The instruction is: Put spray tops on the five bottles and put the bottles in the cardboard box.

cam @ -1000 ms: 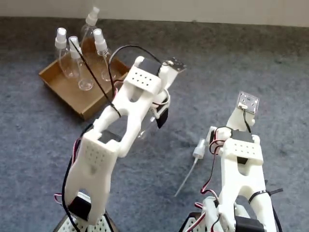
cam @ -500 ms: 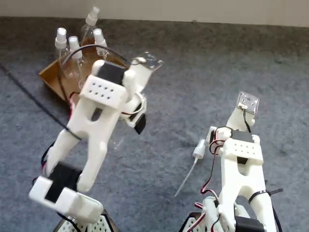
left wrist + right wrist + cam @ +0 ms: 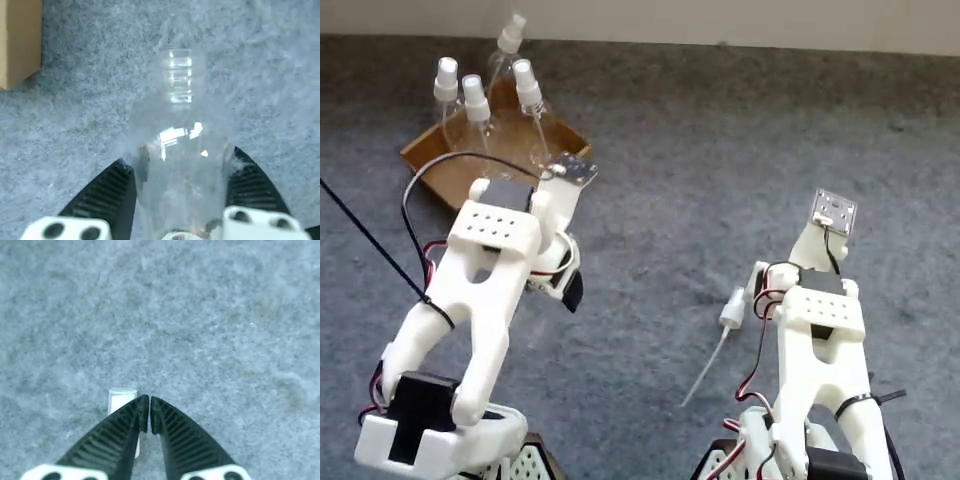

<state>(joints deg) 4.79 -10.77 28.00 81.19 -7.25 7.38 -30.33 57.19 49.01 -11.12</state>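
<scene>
Hovering above grey carpet (image 3: 720, 130), my left claw (image 3: 180, 162) gripped a clear bottle (image 3: 176, 115) near the cardboard box (image 3: 20, 40) edge; my right claw (image 3: 148, 405) sat shut amid open carpet.

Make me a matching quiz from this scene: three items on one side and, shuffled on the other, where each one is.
Items:
1. open bottle
2. loose spray top
3. four capped bottles

Places:
A. in the cardboard box
B. held in the left hand
C. on the carpet beside the right arm

Pairs: 1-B, 2-C, 3-A
</scene>
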